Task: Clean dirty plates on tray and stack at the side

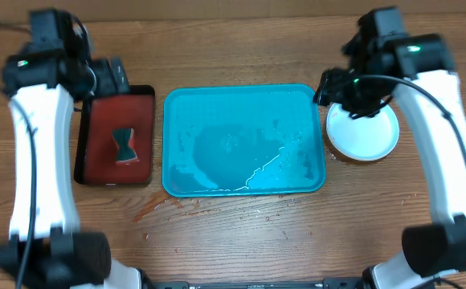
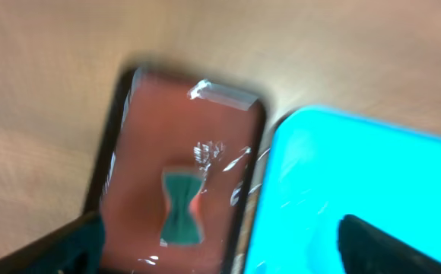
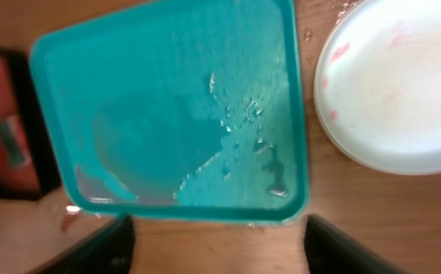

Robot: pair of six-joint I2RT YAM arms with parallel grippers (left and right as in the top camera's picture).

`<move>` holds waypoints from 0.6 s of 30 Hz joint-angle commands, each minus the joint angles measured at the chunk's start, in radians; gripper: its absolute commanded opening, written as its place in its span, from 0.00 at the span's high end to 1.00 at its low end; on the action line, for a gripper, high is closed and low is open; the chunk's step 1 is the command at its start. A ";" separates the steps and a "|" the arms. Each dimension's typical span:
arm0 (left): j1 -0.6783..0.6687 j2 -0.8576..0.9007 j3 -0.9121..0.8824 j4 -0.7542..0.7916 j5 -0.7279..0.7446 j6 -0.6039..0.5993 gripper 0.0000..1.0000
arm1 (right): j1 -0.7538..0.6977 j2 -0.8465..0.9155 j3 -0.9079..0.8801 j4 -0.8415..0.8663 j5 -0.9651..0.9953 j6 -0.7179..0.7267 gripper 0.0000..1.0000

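Note:
The turquoise tray [image 1: 245, 88] lies in the middle of the table, wet with water drops, and has no plate on it. It also shows in the left wrist view [image 2: 342, 167] and the right wrist view [image 3: 167, 211]. A white plate [image 1: 363, 135] with faint red smears sits on the table to the right of the tray, and shows in the right wrist view [image 3: 403, 91]. The yellow-green and pale cyan plates are not in view. My right gripper [image 1: 341, 88] [image 3: 220, 247] is open and empty above the plate's left edge. My left gripper [image 1: 111, 76] [image 2: 220, 251] is open and empty.
A black tray with a red inside [image 1: 84, 136] [image 2: 118, 122] [image 3: 42, 152] lies left of the turquoise tray and holds a green bow-tie sponge [image 1: 123, 144] [image 2: 181, 207] [image 3: 9, 141]. Water and red specks mark the wood in front of the turquoise tray [image 1: 161, 209].

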 commanded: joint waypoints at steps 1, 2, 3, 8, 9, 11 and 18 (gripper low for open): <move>-0.032 -0.119 0.085 -0.011 0.034 -0.003 0.00 | -0.001 -0.122 0.172 -0.081 0.060 0.000 0.00; -0.035 -0.138 0.085 -0.011 0.034 -0.004 0.00 | -0.001 -0.143 0.211 -0.113 0.063 0.000 0.00; -0.034 -0.151 0.085 -0.011 0.033 -0.004 0.00 | -0.001 -0.161 0.238 -0.137 0.063 0.000 0.00; -0.033 -0.174 0.085 -0.014 0.033 -0.004 0.00 | -0.001 -0.282 0.307 -0.214 0.061 0.002 0.00; -0.033 -0.173 0.084 -0.014 0.033 -0.004 0.00 | -0.001 -0.309 0.307 -0.214 0.061 0.002 0.00; -0.033 -0.172 0.084 -0.014 0.033 -0.004 0.00 | -0.001 -0.352 0.307 -0.214 0.057 0.005 0.00; -0.033 -0.172 0.084 -0.014 0.033 -0.004 0.00 | -0.001 -0.465 0.307 -0.214 -0.111 0.012 0.00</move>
